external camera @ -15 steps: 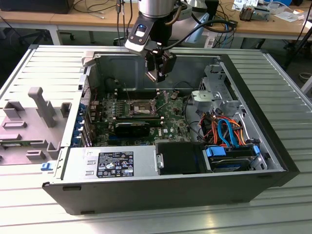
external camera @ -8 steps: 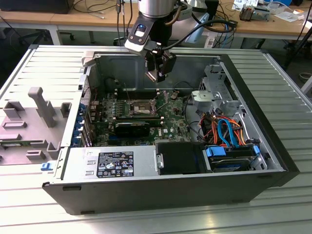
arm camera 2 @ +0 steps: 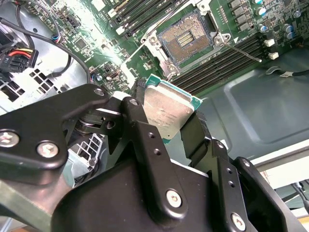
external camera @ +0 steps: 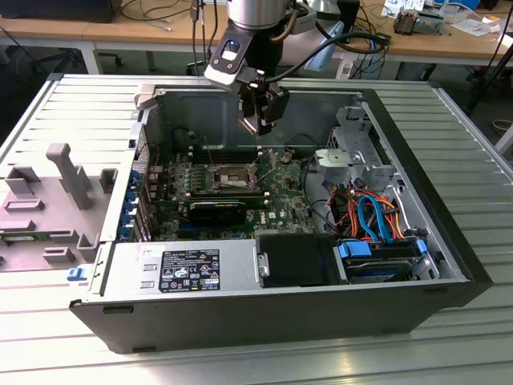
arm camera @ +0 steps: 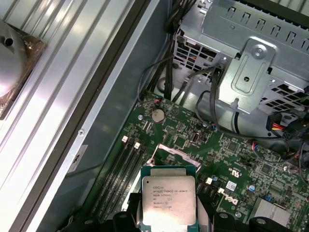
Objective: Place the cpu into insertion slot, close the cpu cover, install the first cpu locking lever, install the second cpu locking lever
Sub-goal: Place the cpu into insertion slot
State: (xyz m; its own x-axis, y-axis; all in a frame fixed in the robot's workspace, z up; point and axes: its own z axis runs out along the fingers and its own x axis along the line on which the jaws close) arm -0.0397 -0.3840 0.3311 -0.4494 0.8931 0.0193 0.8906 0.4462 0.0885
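The gripper (external camera: 259,127) hangs over the far part of an open computer case (external camera: 280,321) that lies on its side on a ribbed metal surface (external camera: 449,128). It is closed on the cpu (arm camera 2: 169,108), clamping it by two opposite edges between black fingers (arm camera 2: 133,108). In both wrist views the chip's dull silver top faces the camera, with a green edge showing around it. The cpu is held in the air above the green board (external camera: 280,200), clear of everything beneath it. The insertion slot (arm camera 2: 186,38) lies uncovered on the board, its dark contact field bare inside the silver rim, and nothing sits in it. In the exterior view the slot (external camera: 232,176) is a little nearer than the gripper and towards the exterior view's left of it, so the chip is near the slot but apart from it. A thin wire lever (arm camera 2: 241,50) reaches out from the slot's corner across the rows of black memory slots (arm camera 2: 217,63) just beside it. In the first wrist view a round coin battery (arm camera: 157,115) sits on the board beyond the chip, with a perforated metal drive cage (arm camera: 256,67) past that. At the near side of the case sits a grey power supply (external camera: 184,269), and at the exterior view's right a drive in a blue bracket (external camera: 377,257) lies under loops of orange and blue cables (external camera: 373,212). A grey plastic part (external camera: 68,172) rests on the surface at the exterior view's left, outside the case.
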